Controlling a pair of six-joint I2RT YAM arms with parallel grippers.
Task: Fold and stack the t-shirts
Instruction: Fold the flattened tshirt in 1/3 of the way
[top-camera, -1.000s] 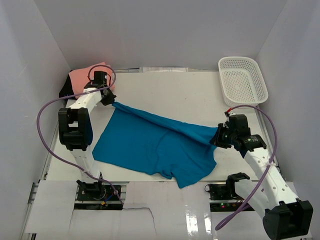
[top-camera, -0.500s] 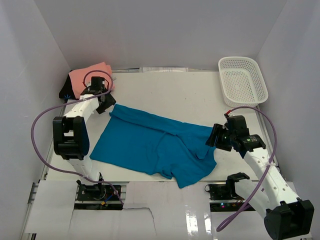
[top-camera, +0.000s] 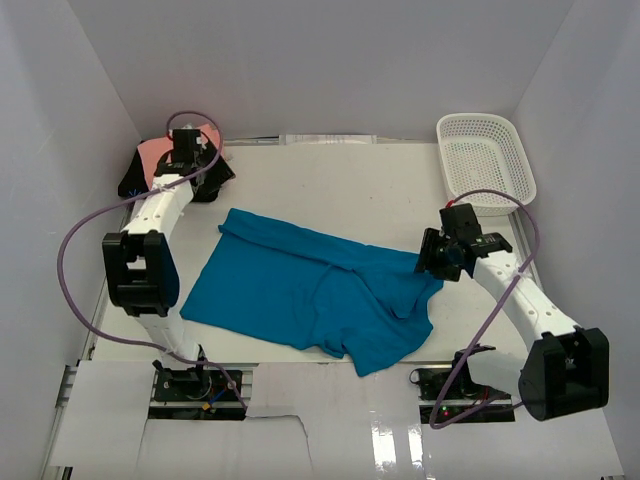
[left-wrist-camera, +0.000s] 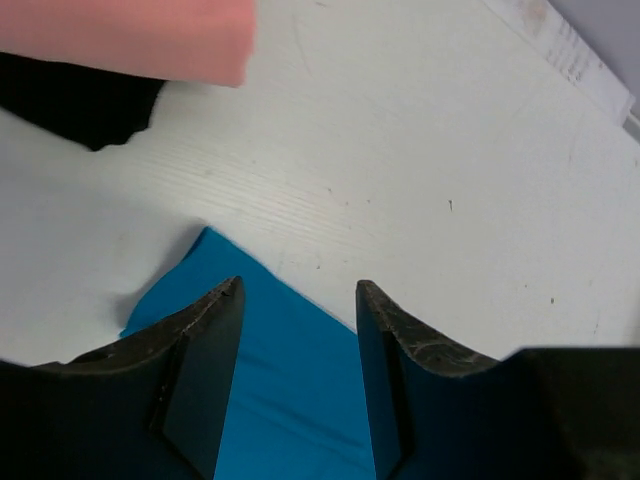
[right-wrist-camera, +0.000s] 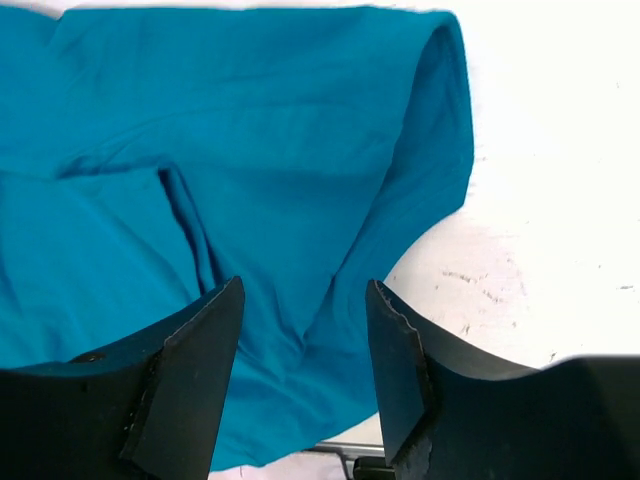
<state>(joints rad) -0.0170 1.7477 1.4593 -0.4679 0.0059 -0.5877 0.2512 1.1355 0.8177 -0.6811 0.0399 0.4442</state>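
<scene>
Wrinkles cross the blue shirt (top-camera: 310, 295) lying on the counter (top-camera: 350, 185). Left claw (left-wrist-camera: 298, 290) hovers spread beyond its far-left corner, right claw (right-wrist-camera: 303, 285) spread over its right edge. Pulling it flat before folding seems wise.

Left end effector (left-wrist-camera: 298, 290), right end effector (right-wrist-camera: 305, 290) let go, backed off; teal t-shirt (top-camera: 300, 290) dropped flat.

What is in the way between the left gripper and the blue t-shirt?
Nothing visible. The open left gripper hangs above a corner of the blue t-shirt, with only the table beyond; the pink shirt lies apart.
</scene>
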